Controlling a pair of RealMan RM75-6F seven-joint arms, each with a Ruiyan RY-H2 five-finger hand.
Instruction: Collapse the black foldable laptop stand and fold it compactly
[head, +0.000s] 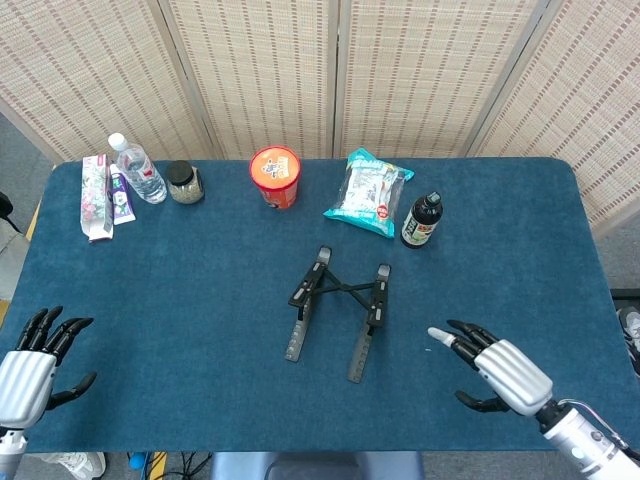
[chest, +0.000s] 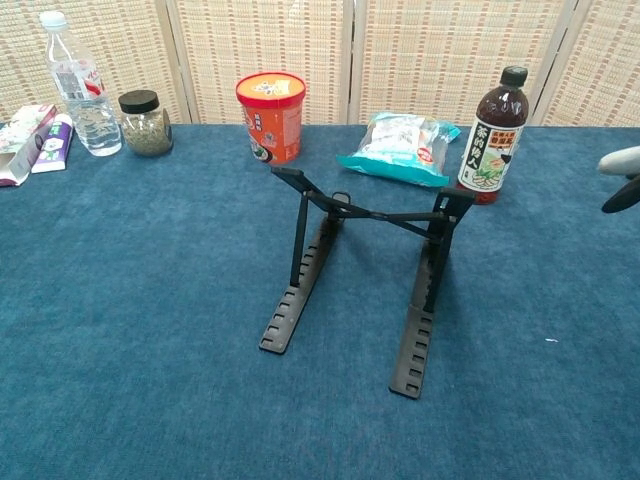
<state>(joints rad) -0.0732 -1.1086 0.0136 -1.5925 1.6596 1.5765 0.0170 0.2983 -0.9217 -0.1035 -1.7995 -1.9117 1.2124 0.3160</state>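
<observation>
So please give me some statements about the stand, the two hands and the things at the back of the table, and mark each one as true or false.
1. The black laptop stand is already folded flat. False: it stands unfolded, its crossbar raised.
2. The right hand holds nothing, fingers apart. True.
3. The left hand grips the stand. False: it rests at the table's near left corner, apart from it.
4. The dark bottle stands upright beside the snack bag. True.
5. The orange cup lies on its side. False: it stands upright.

Black laptop stand (head: 339, 311) on deep blue worktop (head: 180, 290). Behind stand: orange-red cup (head: 275, 176), teal snack bag (head: 368, 192), dark bottle (head: 421, 220) with black cap. Silver right robot hand (head: 495, 366), black fingers (head: 465, 327).
</observation>
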